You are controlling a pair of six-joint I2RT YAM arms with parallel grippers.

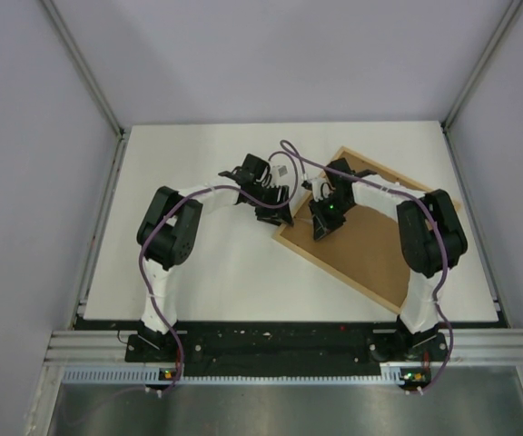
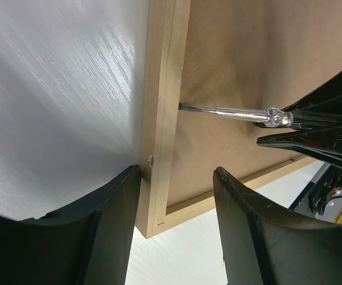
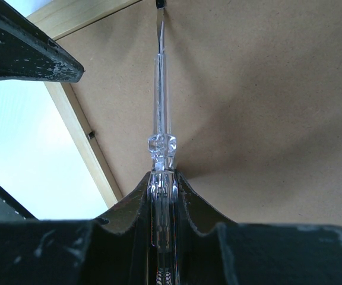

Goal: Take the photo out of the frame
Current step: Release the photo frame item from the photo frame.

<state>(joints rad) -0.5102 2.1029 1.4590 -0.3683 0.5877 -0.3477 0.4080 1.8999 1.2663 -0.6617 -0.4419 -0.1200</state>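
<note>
On the white table (image 1: 216, 272) one large light-wood picture frame (image 1: 370, 245) lies face down, brown fibreboard back up; the photo does not show, presumably under that board. The left gripper (image 2: 176, 178), jaws apart, straddles the frame's rail near a corner. The right gripper (image 3: 162, 178), over the back, is clamped on one clear-shafted screwdriver (image 3: 161, 107) whose long axis runs straight ahead, tip at the rail's inner edge.

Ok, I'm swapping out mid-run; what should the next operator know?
Left gripper: open, straddling a rail of the frame near a corner.
Right gripper: shut on a clear-handled tool, tip at the rail's inner edge.
Frame lies face down on the table, backing board still in; photo hidden.
Done: nothing out yet.
To do: free the backing, lift it, take out the photo.
</note>
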